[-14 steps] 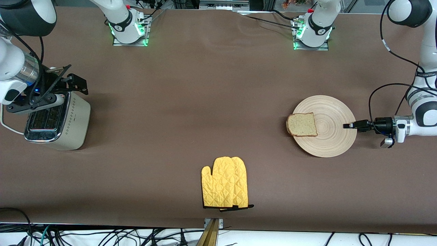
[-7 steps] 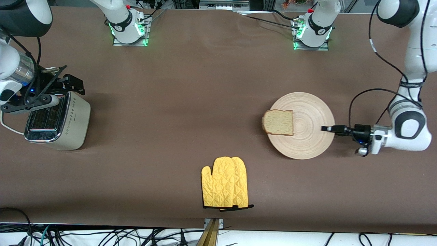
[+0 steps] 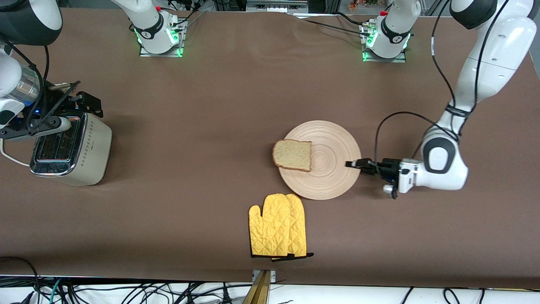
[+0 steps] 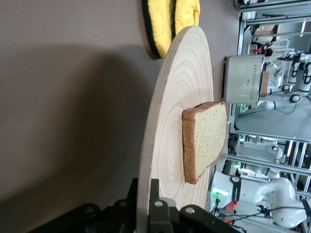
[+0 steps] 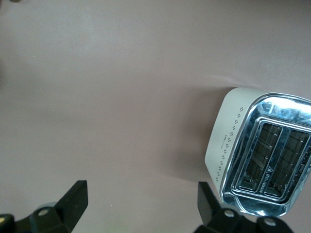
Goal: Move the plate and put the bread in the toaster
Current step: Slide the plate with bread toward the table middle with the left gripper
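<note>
One of the two jobs looks underway, and the other is untouched as far as you can see: the plate is gripped and sits mid-table, while the bread is nowhere near the toaster.

Start with the table (image 3: 219, 105): everything on it is spread along its length. The toaster (image 3: 69, 145) stands at the right arm's end, slots up and both empty in the right wrist view, with its long axis running toward and away from the front camera.

The plate (image 3: 320, 159) lies about flat near the middle of the table, just beside the yellow oven mitt (image 3: 278, 226) and a little farther from the front camera than it. Being round, it has no heading of its own.

The bread (image 3: 292, 155) lies flat on the plate at the rim toward the toaster, slightly overhanging it; its edges are a touch askew to the table's edges, and being nearly square it has no clear long axis.

Your left gripper (image 3: 352, 164) reaches in level from the left arm's end and is clenched on the plate's rim. Your right gripper (image 5: 141, 199) waits over the toaster area with its jaws spread wide, holding nothing.

You are left, I judge, to finish placing the plate and then drop the slice into a slot.
</note>
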Controlling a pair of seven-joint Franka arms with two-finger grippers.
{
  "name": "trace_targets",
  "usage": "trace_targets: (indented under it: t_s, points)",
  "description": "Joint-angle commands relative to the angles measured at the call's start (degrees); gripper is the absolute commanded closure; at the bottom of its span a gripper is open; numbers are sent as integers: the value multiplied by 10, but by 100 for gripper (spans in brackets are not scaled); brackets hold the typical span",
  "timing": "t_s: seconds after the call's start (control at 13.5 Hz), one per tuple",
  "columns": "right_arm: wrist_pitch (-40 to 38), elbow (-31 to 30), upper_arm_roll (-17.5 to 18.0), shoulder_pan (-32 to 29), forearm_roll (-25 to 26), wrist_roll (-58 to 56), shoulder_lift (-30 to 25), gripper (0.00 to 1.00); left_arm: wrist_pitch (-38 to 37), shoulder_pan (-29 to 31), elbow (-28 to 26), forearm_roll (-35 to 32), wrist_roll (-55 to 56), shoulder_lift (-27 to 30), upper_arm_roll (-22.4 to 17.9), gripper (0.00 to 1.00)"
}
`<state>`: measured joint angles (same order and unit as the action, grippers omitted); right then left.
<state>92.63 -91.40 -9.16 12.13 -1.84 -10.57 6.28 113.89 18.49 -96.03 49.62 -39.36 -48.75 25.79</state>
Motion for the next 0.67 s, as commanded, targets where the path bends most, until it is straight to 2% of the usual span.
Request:
trace_targets:
  t_s: [0.0,0.22,0.37,0.59]
  points:
    - [-10,5,1,-2,-8,-6,-5,0,47,-15,-34,82,-32,9,29,100]
    - [-9,5,1,-2,-8,-6,-5,0,76,-60,-33,100,-52,-5,30,100]
    - [-9,5,1,-2,-8,-6,-4,0,79,-85,-33,141,-60,-15,29,100]
    - [-8,4,1,-2,-8,-6,-3,0,88,-93,-35,145,-91,-29,27,100]
